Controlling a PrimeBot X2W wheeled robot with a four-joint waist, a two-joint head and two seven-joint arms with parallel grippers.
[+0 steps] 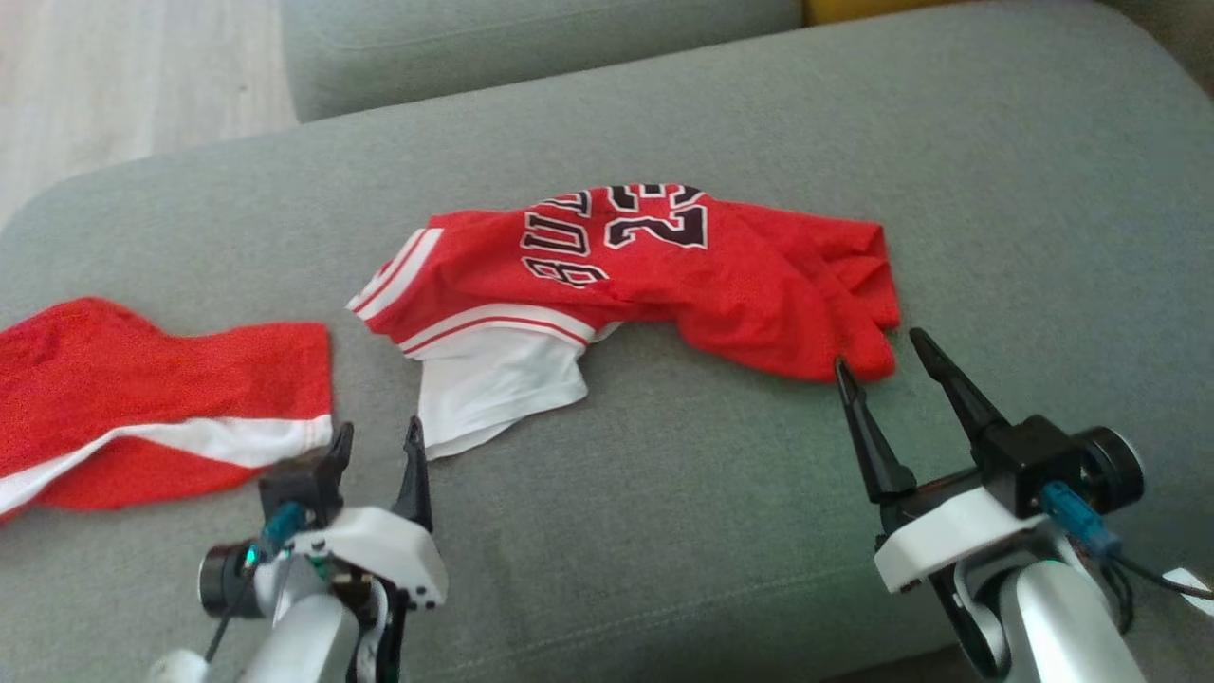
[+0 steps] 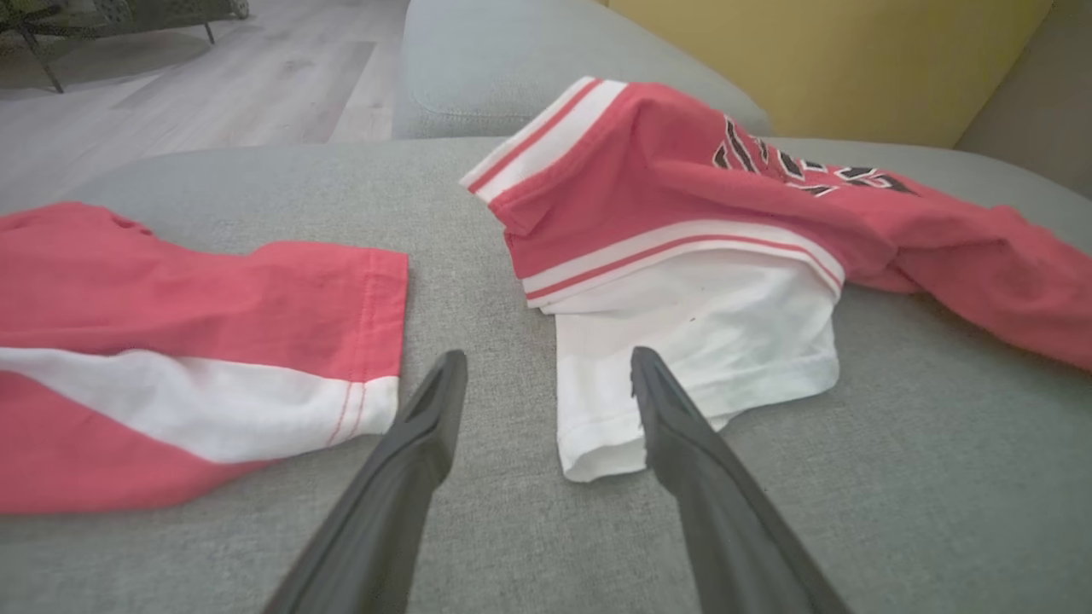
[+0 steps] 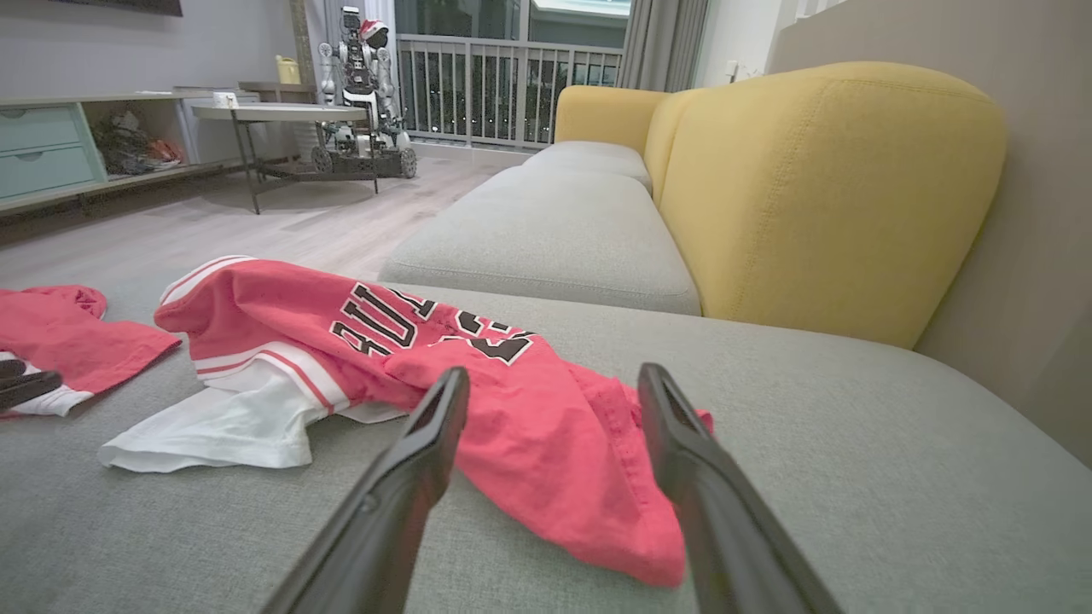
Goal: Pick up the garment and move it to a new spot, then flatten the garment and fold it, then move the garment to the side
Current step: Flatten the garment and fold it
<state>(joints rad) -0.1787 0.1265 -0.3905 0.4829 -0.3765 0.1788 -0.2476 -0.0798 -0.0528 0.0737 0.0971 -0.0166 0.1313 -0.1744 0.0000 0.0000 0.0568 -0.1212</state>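
On the grey sofa cushion (image 1: 721,531) the crumpled red jersey (image 1: 740,285) lies with its long axis left to right. The right gripper (image 1: 878,348), spread and empty, is just short of its red end. The left gripper (image 1: 378,427), also spread, seems slightly farther from the white hem (image 1: 493,398).

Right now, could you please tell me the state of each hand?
Left hand: open, holding nothing.
Right hand: open, holding nothing, close to the red jersey.

- The red-and-white cloth (image 1: 142,398) is cut off by the head view's left edge.
- The lettering on the jersey (image 1: 759,285) is partly hidden by its own folds.
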